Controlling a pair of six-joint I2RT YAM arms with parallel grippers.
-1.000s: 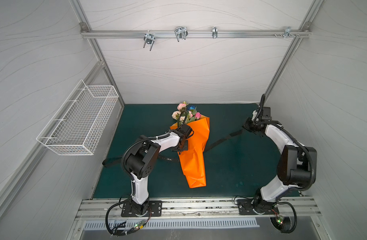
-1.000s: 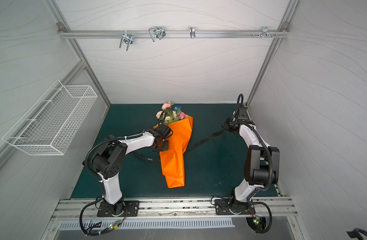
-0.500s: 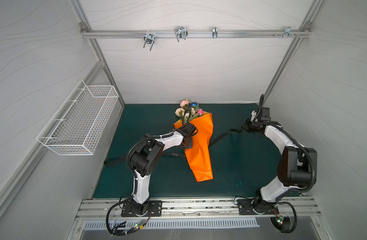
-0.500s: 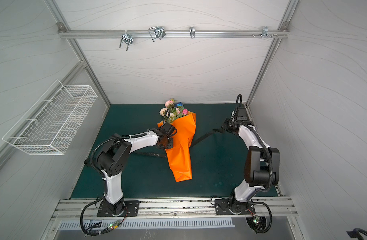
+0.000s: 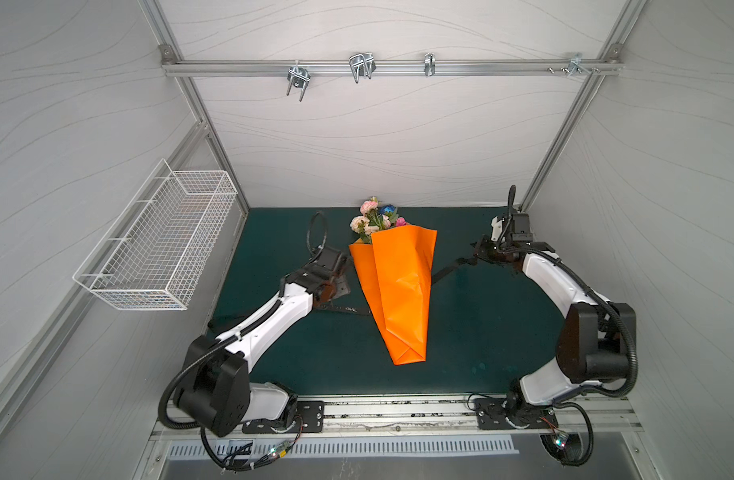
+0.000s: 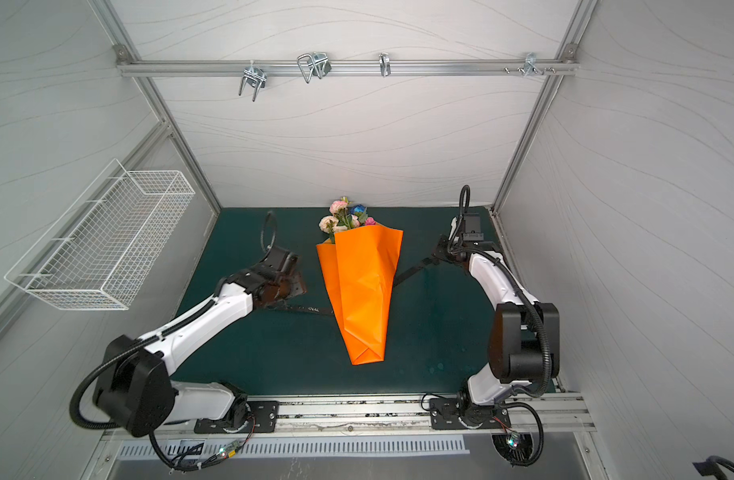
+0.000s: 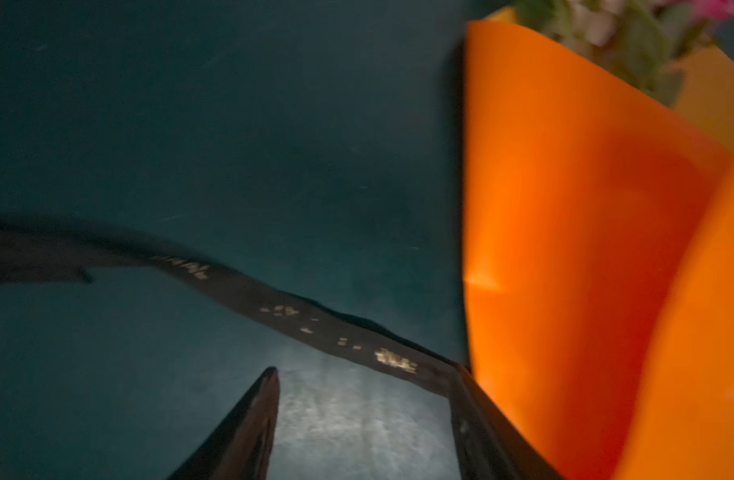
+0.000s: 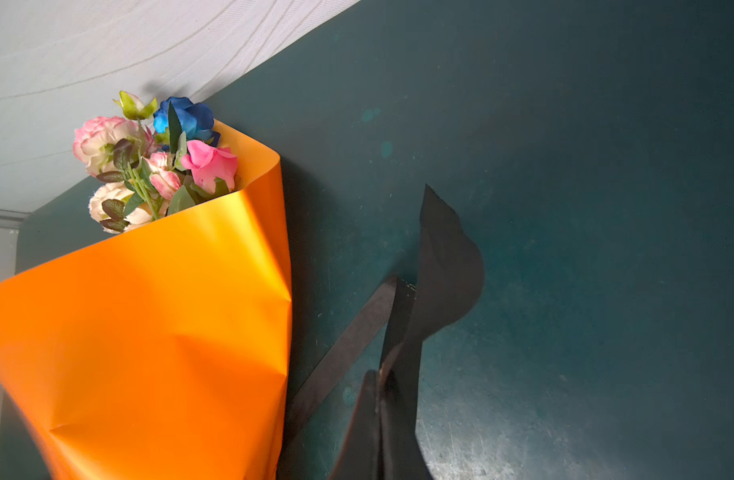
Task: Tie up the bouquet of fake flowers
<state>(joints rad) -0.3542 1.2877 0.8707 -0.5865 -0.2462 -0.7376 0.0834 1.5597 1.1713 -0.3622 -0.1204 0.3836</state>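
Bouquet: your bouquet of fake flowers (image 5: pixel 375 218) is lying on the green mat (image 5: pixel 481 332) near the back wall. The blooms are poking out of the wide end of the orange wrapping paper (image 5: pixel 398 291), which is hiding the stems.
Ribbon: the black lettered ribbon (image 5: pixel 344 309) is running under the cone and sticking out both sides, I'd guess so you can bring the ends up around it.
Left gripper: your left gripper (image 7: pixel 363 374) is sitting just beside the paper with its jaws standing apart and gripping nothing. The ribbon is passing just ahead of its tips, probably your next grab.
Right gripper: your right gripper (image 8: pixel 388 345) is pinching the ribbon's other end tight and holding it up off the mat, likely for tension.
Progress: nothing's looking knotted yet.
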